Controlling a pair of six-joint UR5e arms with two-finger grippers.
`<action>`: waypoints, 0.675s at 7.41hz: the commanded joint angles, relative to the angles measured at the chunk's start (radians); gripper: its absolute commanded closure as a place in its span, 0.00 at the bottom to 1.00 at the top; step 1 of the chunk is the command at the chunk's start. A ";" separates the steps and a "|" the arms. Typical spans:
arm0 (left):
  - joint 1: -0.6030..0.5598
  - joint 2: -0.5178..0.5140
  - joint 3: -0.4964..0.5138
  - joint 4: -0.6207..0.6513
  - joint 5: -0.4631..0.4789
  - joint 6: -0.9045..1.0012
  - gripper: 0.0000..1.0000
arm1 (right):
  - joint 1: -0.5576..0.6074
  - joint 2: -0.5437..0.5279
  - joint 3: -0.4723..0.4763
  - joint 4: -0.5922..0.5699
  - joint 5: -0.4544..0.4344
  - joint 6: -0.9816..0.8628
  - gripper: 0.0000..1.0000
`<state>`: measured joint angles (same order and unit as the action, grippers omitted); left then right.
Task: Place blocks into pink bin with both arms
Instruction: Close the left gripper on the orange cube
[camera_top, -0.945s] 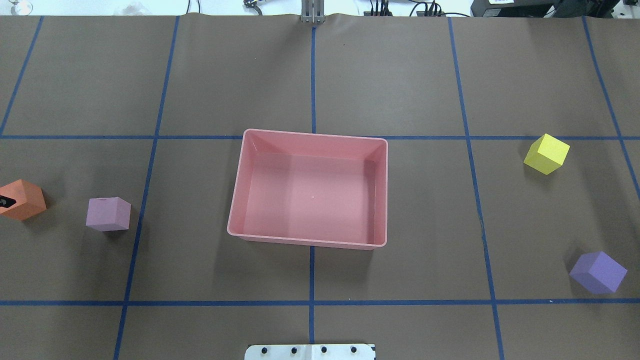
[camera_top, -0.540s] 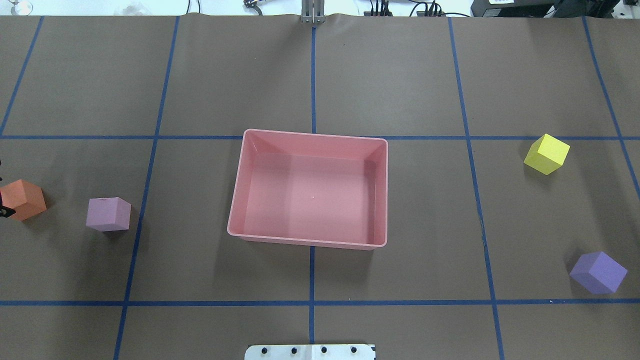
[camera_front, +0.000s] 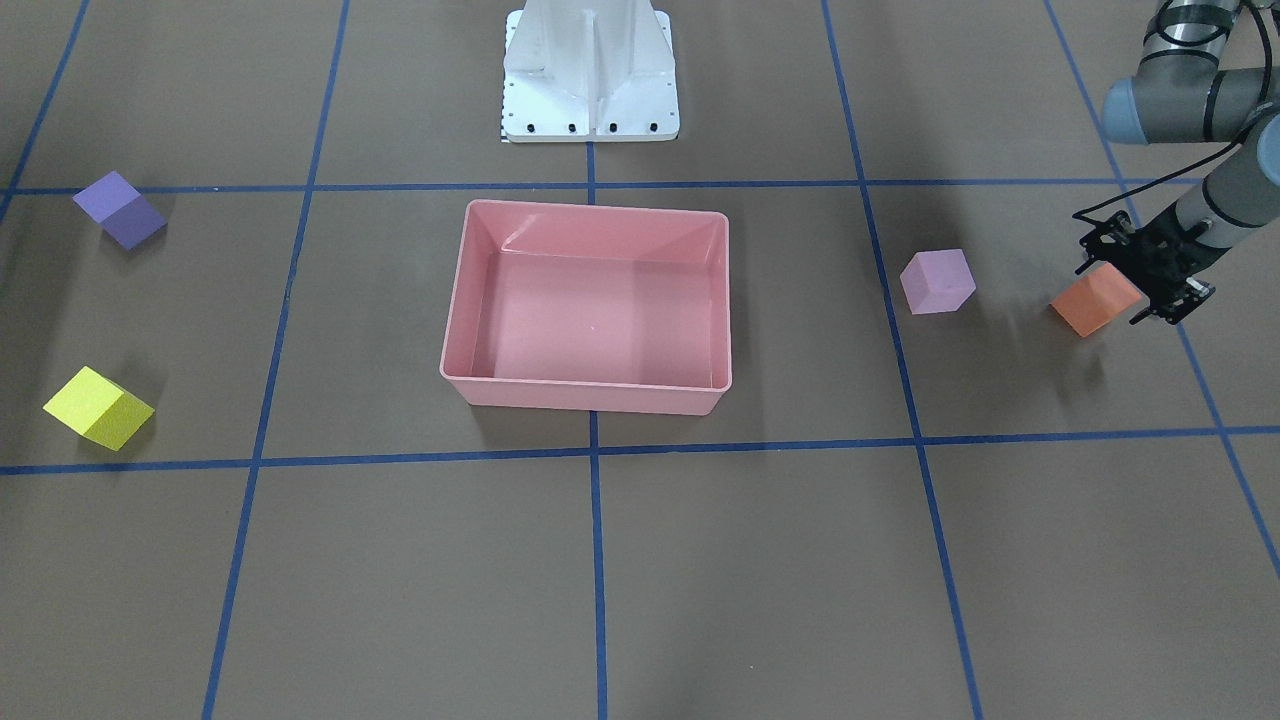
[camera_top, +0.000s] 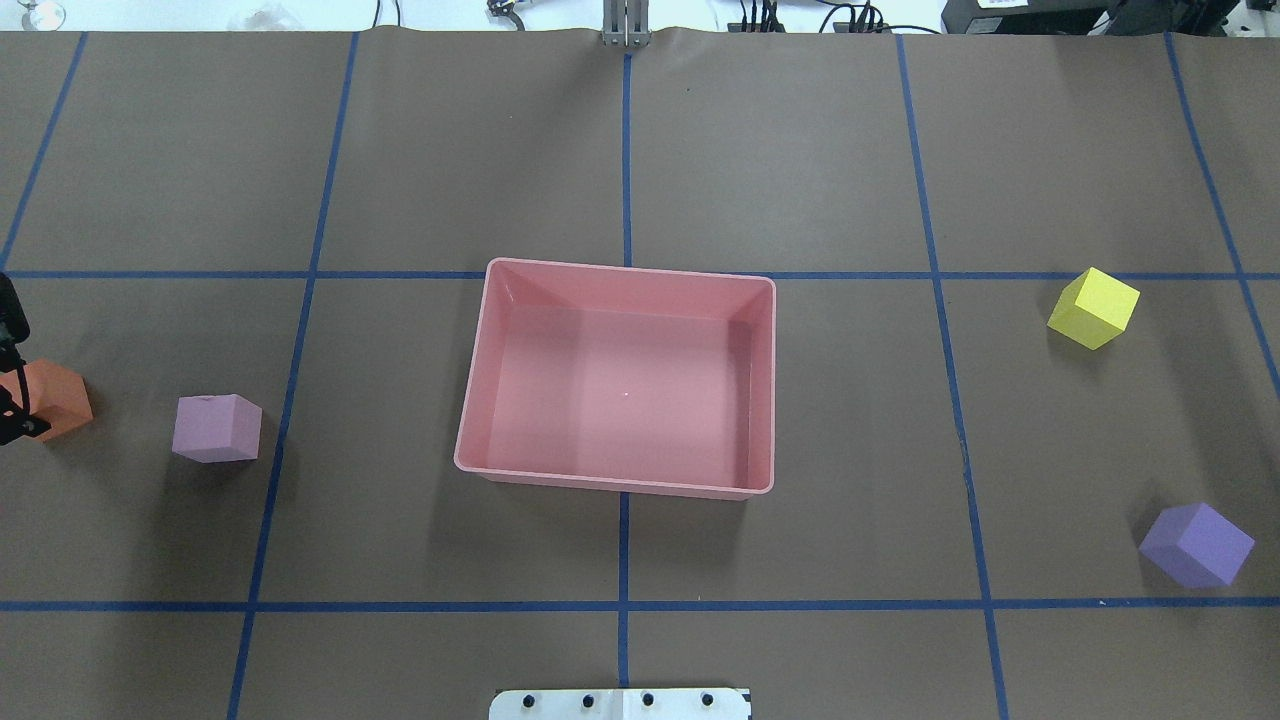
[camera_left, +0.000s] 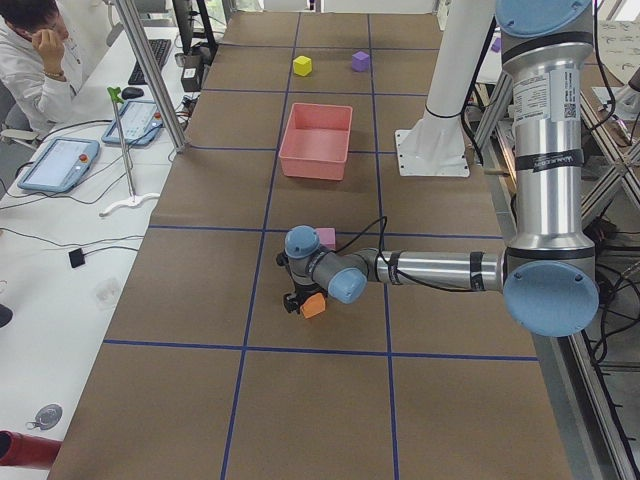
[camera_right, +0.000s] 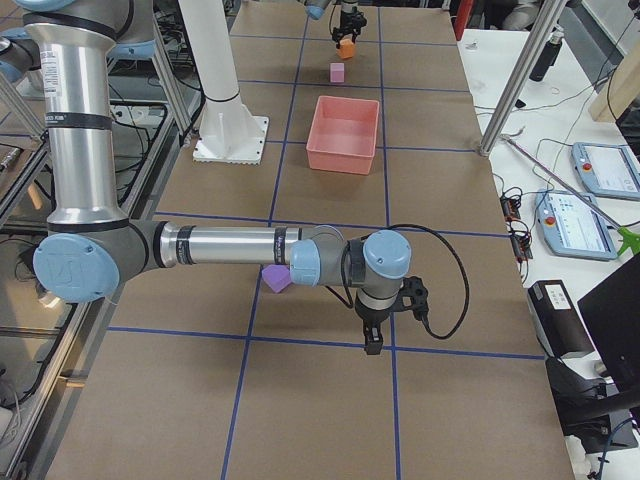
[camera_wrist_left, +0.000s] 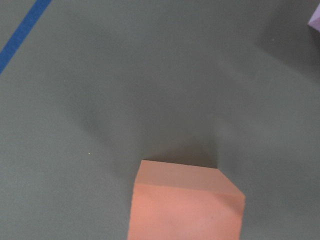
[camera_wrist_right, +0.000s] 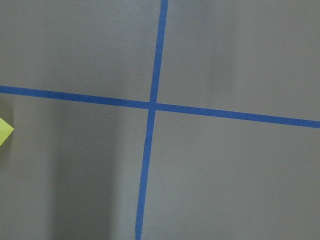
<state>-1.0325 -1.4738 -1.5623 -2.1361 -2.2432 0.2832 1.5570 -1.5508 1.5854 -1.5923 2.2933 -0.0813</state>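
The pink bin (camera_top: 615, 487) stands empty at the table's middle. The orange block (camera_front: 1093, 303) sits at the far left edge of the overhead view (camera_top: 62, 400). My left gripper (camera_front: 1118, 288) is low over it with its fingers on either side and looks open. The block fills the bottom of the left wrist view (camera_wrist_left: 185, 210). The pale pink-lilac block (camera_top: 215, 428) lies between the orange block and the bin. The yellow block (camera_top: 1093, 307) and the dark purple block (camera_top: 1195, 545) lie at the right. My right gripper (camera_right: 372, 340) shows only in the exterior right view, near the purple block (camera_right: 277, 278). It is open.
The white pedestal base (camera_front: 590, 70) stands at the near edge in front of the bin. Blue tape lines grid the brown table. A corner of the yellow block shows at the right wrist view's left edge (camera_wrist_right: 4, 131). A person (camera_left: 30, 40) sits beside the table.
My left gripper has shifted at the overhead view's left edge and now covers the orange block's left side. No block and not the bin has moved.
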 joint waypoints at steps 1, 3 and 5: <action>0.003 -0.019 0.021 -0.018 -0.004 -0.004 0.53 | 0.000 0.000 0.001 0.000 0.000 0.000 0.00; -0.001 -0.019 -0.013 -0.007 -0.012 -0.001 0.84 | 0.000 0.000 0.001 0.000 0.002 0.000 0.00; -0.102 -0.061 -0.045 0.017 -0.193 -0.056 0.84 | 0.000 0.000 0.005 0.002 0.002 -0.003 0.00</action>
<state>-1.0665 -1.5035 -1.5894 -2.1358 -2.3419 0.2644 1.5570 -1.5509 1.5881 -1.5920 2.2946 -0.0820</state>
